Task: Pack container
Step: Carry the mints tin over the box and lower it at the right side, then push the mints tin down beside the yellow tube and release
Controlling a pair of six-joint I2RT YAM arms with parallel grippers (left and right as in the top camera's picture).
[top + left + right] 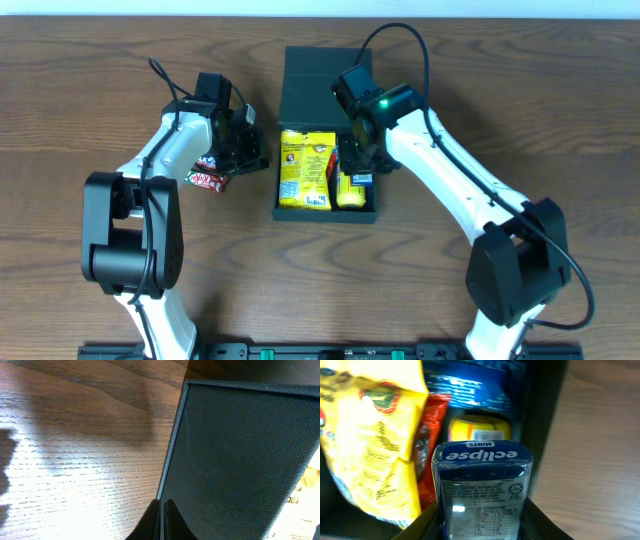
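Observation:
The container (287, 110) is a dark teal box in the middle of the table, its flap lid folded open at the back. Inside lie a yellow snack packet (306, 170) and more packets to its right. My right gripper (358, 168) hangs over the box's right side, shut on a blue Eclipse mints pack (482, 490). Below that pack I see a red packet (432, 445), a blue packet (465, 390) and the yellow packet (375, 445). My left gripper (245, 150) is shut on nothing, its tips (162, 510) at the container's (240, 450) left edge.
A red KitKat bar (208, 180) lies on the wooden table left of the container, under the left arm. Bare wood (600, 435) runs along the box's right wall. Both arm bases stand at the table's front edge.

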